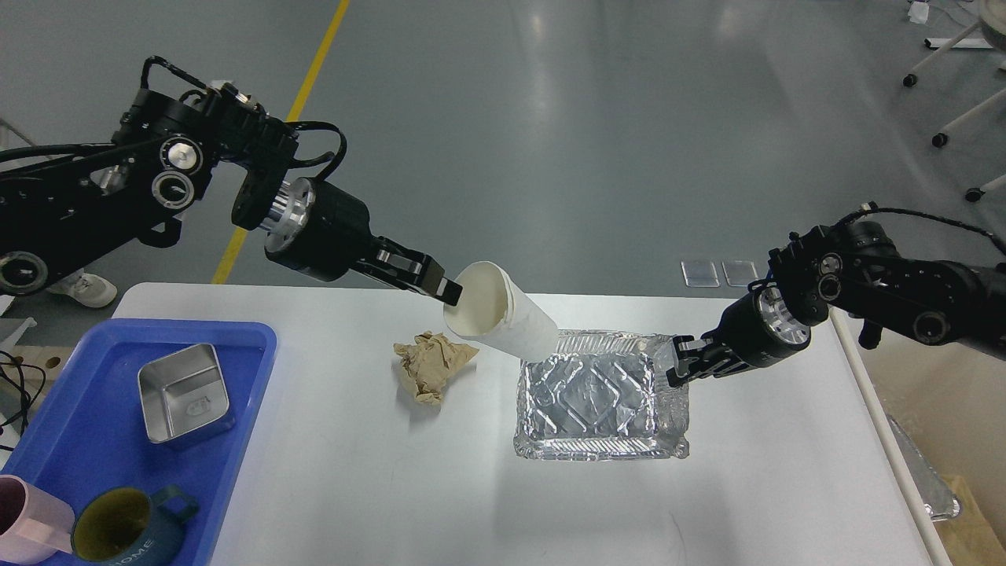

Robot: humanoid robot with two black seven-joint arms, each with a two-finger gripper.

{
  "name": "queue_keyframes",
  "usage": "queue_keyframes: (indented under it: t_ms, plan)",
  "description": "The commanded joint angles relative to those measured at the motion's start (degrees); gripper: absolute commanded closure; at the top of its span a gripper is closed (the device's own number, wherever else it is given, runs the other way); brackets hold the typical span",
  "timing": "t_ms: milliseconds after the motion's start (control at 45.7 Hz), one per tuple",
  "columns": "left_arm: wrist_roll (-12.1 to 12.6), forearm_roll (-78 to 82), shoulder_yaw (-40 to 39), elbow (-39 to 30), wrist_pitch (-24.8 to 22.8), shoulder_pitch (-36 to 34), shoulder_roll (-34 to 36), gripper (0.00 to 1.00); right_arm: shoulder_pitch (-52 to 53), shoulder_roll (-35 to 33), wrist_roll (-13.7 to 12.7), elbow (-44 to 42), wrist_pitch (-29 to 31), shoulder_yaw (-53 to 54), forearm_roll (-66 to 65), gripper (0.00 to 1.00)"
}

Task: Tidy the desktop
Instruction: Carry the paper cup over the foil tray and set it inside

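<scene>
The white matte surface (409, 487) remains half-tidied: left tool (444, 289) clamps a white paper cup (503, 321) by the rim above the crumpled foil tray (601, 405), whose edge the right tool (677, 366) pinches; brown crumpled paper (432, 364) lies below the left tool.

White bench (440, 487) is carrying three things directly. Blue tray (71, 440) is sitting at near-left, overhanging left edge. Crumpled brown paper (431, 363) is lying approx. centre, twd far side. Foil tray (599, 405) is resting right of paper, apart from it.
</scene>
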Motion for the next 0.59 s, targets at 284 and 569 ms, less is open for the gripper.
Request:
queue_keyframes:
  t_ms: [284,569]
  plan:
    - [0.71,0.84,0.13,14.97,0.01,2.97,-17.89,0.97,1.44,0.37,0.09,0.95,1.22,0.0,0.78,1.0]
    - [1.06,1.01,0.13,20.08,0.01,4.2,-23.61,0.96,2.32,1.16,0.09,1.39,1.4,0.0,0.86,1.0]
